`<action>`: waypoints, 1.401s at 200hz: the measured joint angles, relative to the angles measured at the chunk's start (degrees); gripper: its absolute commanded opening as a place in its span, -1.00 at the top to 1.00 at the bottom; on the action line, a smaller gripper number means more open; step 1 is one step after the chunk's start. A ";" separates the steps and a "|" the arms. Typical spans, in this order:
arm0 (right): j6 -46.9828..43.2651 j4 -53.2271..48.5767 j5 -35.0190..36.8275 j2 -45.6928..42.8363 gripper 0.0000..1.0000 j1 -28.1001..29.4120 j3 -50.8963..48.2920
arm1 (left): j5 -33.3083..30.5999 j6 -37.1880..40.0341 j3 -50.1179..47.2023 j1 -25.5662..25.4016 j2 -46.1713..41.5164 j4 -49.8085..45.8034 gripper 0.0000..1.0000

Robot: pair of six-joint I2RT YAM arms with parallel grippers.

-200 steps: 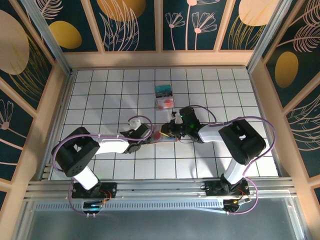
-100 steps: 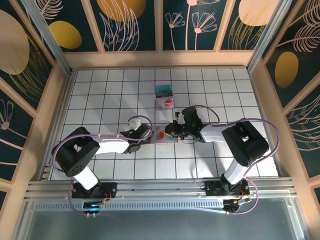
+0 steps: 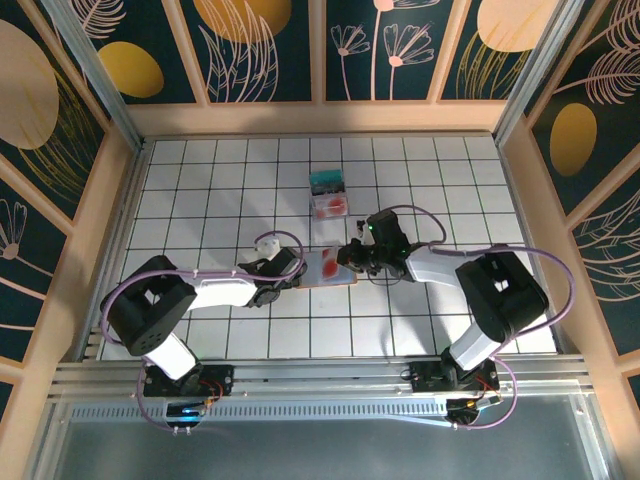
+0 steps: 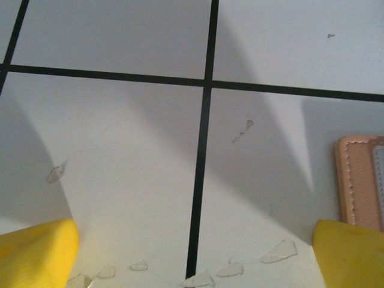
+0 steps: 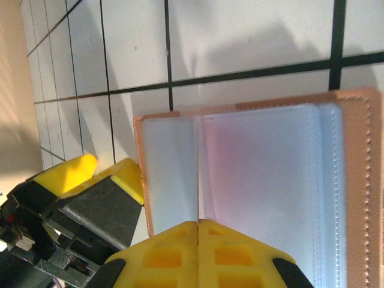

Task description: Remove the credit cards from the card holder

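Observation:
The tan card holder [image 3: 328,268] lies open on the tiles between my two grippers. Its blue-grey clear sleeves [image 5: 264,180] face up, and a pink-red tint shows through one. My right gripper [image 5: 198,225] is shut on a thin inner leaf of the holder that stands on edge between its fingertips. My left gripper [image 3: 291,270] stands open just left of the holder, whose tan corner [image 4: 360,180] lies by its right finger; nothing is between the fingers. An open box stands farther back, with a teal part [image 3: 327,181] and a clear part showing red.
A white tiled floor with black grid lines [image 3: 200,190] spreads around the holder. Wooden walls [image 3: 320,118] close the area at the back and both sides. Small clear flakes [image 4: 277,252] lie on the tile by the left fingers.
My right gripper has closed fully and drawn back to the right. The holder has shifted right with it and lies more open. The left arm has stayed where it was.

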 measured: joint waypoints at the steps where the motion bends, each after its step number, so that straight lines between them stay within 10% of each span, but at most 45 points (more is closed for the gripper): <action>1: -0.02 -0.07 0.09 -0.07 1.00 -0.02 0.04 | 0.00 0.00 0.00 0.00 -0.02 -0.09 -0.98; 112: -4.11 -3.80 3.56 -9.70 1.00 -2.23 0.44 | 3.34 2.45 1.55 0.35 -15.80 -1.49 -0.98; 172: -3.56 2.34 1.51 -16.94 1.00 -3.56 -1.36 | 17.49 2.99 -2.25 6.25 -26.47 14.84 -0.81; 280: 3.58 17.81 -7.91 -19.61 1.00 -3.65 -3.52 | 39.21 1.51 -3.06 8.33 -20.46 34.07 -0.41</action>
